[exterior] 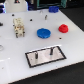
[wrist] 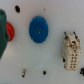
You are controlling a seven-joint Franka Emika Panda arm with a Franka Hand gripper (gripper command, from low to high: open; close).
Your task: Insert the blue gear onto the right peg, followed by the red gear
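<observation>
on the white table [exterior: 15,57] the blue gear [exterior: 43,33] lies flat behind the plate [exterior: 46,55], red gear [exterior: 63,28] just beside it. only one gripper finger's in frame, can't tell its state. i'd drop straight over the hub, then line up with the right peg [exterior: 51,50].

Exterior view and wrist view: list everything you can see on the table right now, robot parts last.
blue gear: one, bright blue, mid-table, lying flat beyond the plate.
red gear: one, red, toward the exterior view's right of the blue gear, apart from it.
plate: one, white with black border, near edge of table.
pegs: two, dark, upright on the plate; right peg, left peg.
beige block: one, cream, toward the exterior view's left of the blue gear.
small dark bits: several, scattered at far side.
pincer: one green finger visible at the wrist view's left edge.
</observation>
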